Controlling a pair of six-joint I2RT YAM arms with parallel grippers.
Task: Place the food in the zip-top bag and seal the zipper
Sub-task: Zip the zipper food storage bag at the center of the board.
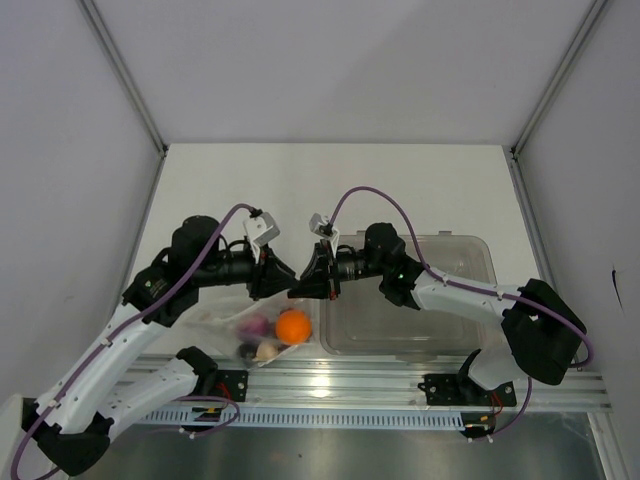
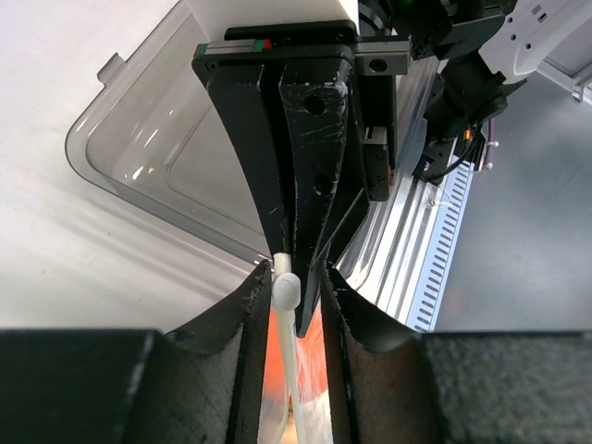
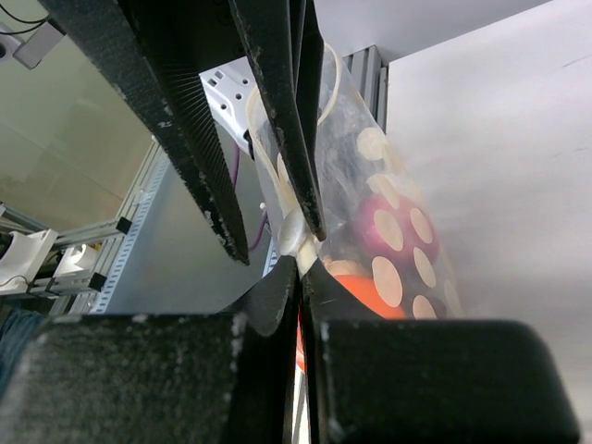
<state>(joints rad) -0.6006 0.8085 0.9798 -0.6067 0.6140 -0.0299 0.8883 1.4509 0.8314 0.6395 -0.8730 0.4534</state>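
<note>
Now both grippers meet nose-to-nose over the zip-top bag (image 1: pixel 262 330), near table edge, left of clear tub (image 1: pixel 405 300). Left gripper (image 2: pixel 298 305) & right gripper (image 3: pixel 298 268) each pinch the zipper (image 2: pixel 286 294). Orange ball (image 1: pixel 293 326) + purple fruit (image 3: pixel 393 231) sit inside bag.

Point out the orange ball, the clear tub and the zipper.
orange ball (image 1: pixel 293 326), top view, its middle.
clear tub (image 1: pixel 470 250), top view, far rim.
zipper (image 2: pixel 285 291), left wrist view, its pinched end.
</note>
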